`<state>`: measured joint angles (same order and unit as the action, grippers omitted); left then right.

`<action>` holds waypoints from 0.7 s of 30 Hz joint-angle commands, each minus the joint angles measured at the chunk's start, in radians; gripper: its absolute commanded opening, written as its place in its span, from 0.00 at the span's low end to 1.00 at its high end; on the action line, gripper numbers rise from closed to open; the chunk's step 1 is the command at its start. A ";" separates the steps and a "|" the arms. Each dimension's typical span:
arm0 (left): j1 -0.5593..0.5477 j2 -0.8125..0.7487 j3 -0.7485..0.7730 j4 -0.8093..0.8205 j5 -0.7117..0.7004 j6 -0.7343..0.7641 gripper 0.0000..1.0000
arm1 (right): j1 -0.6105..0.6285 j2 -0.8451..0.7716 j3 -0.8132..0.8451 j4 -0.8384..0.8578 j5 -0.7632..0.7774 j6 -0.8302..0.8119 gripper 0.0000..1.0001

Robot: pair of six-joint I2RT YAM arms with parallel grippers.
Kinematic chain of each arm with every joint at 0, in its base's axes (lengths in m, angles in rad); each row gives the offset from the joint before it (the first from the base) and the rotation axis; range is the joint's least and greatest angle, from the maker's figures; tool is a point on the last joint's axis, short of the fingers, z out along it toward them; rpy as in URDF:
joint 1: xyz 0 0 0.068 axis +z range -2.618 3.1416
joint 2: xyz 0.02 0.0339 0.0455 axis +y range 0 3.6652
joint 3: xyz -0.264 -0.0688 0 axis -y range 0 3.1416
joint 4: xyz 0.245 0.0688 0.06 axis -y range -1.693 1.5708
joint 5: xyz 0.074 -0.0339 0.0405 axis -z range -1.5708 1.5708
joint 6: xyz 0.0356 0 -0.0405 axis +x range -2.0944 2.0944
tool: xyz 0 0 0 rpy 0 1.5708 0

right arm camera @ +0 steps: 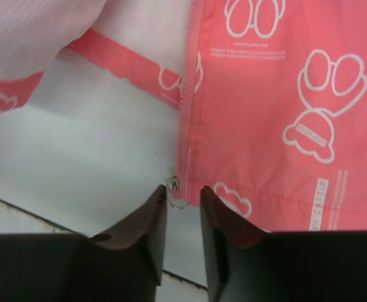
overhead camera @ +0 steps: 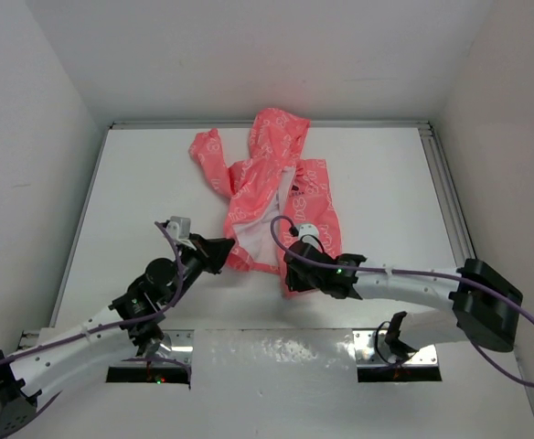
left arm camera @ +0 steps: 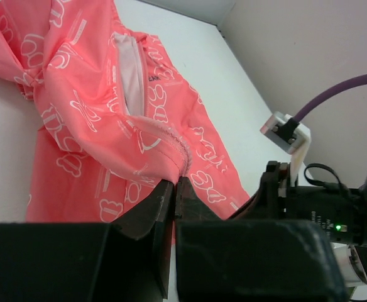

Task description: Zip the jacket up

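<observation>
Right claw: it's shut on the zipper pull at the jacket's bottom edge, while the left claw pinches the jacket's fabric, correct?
Not quite. The right claw is open, not shut: the right wrist view shows its fingers apart, with the zipper pull just ahead of the gap, at the bottom edge of the jacket. The left claw does pinch the fabric.

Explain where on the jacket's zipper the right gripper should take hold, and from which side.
Grip the small metal zipper pull at the bottom of the zipper track, by the jacket hem. Come from the hem side, along the track: the pull pokes out past the hem edge toward the right gripper, whose open jaws probably fit either side of it.
</observation>
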<state>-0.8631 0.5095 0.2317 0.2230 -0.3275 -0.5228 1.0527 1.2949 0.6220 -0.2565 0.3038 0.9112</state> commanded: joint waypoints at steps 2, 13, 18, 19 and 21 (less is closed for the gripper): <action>0.012 -0.020 0.034 0.004 -0.027 0.029 0.00 | 0.006 0.050 0.030 0.036 0.080 -0.020 0.36; 0.012 -0.003 0.015 0.050 0.018 0.012 0.00 | 0.003 0.142 0.067 0.003 0.121 -0.020 0.48; 0.012 0.020 0.043 0.018 -0.005 0.021 0.00 | 0.004 0.179 0.067 0.014 0.129 -0.018 0.53; 0.012 0.008 0.038 0.027 0.011 0.021 0.00 | 0.004 0.196 0.076 0.013 0.129 -0.020 0.53; 0.012 -0.014 0.020 0.044 0.015 0.027 0.00 | 0.004 0.202 0.056 0.034 0.121 -0.015 0.53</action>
<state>-0.8631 0.5236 0.2321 0.2161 -0.3241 -0.5159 1.0527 1.4864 0.6563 -0.2436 0.4034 0.8963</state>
